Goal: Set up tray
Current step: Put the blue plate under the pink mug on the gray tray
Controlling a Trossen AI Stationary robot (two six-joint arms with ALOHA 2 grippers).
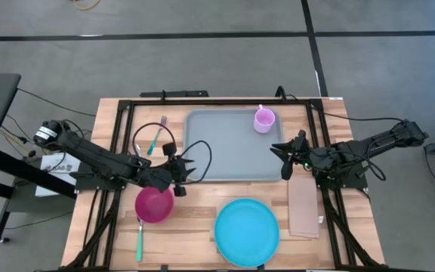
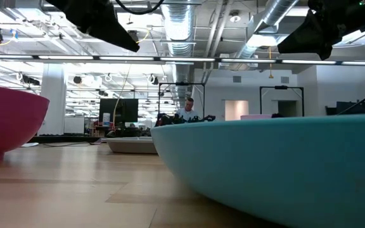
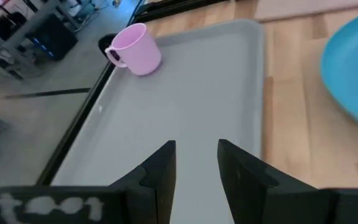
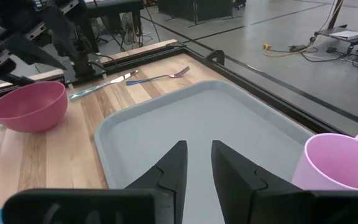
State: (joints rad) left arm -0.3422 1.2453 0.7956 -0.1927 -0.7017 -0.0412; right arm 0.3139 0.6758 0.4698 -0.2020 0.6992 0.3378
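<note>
On the wooden bench [image 1: 195, 215], both claws [image 1: 181, 172] [image 1: 284, 156] hang over the tray [image 1: 225, 151], fingers a little apart, holding nothing. Only the low view shows a person far behind.

Open-plan lab: exposed ceiling ducts [image 2: 181, 25], floor cables [image 4: 303, 50], workstations.

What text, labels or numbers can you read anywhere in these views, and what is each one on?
Pale marks on the left wrist's dark housing: blurred, not readable.
White paper sheet beside the left arm's base: dark print, too small to read.
Pale grey-blue rectangular plastic tray, pink plastic cup, round bright-blue plate: no text visible.
</note>
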